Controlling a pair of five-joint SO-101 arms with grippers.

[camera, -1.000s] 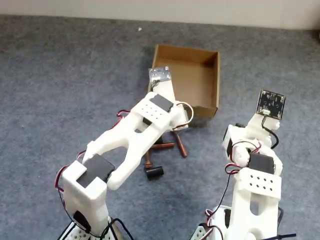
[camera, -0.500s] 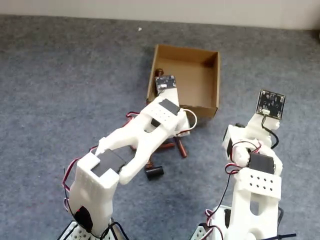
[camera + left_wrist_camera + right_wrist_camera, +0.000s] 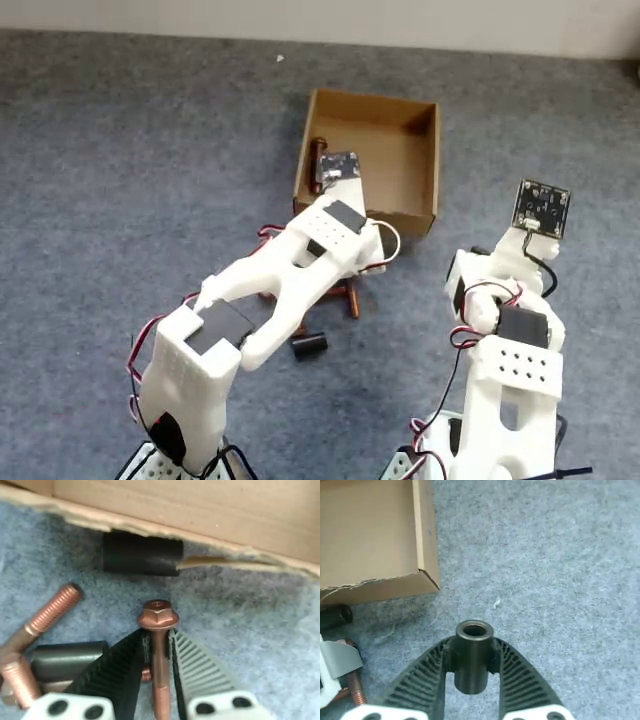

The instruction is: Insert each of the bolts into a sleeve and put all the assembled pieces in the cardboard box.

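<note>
Early going, I judge: the left claw [image 3: 159, 636] pinches a copper flanged bolt [image 3: 158, 616] just outside the brown cardboard box [image 3: 390, 160]; the right claw [image 3: 471, 652] pinches a dark cylindrical sleeve [image 3: 472, 672]; the two are unjoined; spare bolts [image 3: 50, 612] and sleeves [image 3: 141, 554] lie loose on the grey carpet [image 3: 120, 150].

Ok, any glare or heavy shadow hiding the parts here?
High view: even light, no glare, soft shadow under the left arm over the loose bolts. Left wrist view: slight sheen on the bolt in the left claw; the sleeve by the box sits in shadow. Right wrist view: the held sleeve in the right claw is evenly lit, bore dark.
</note>
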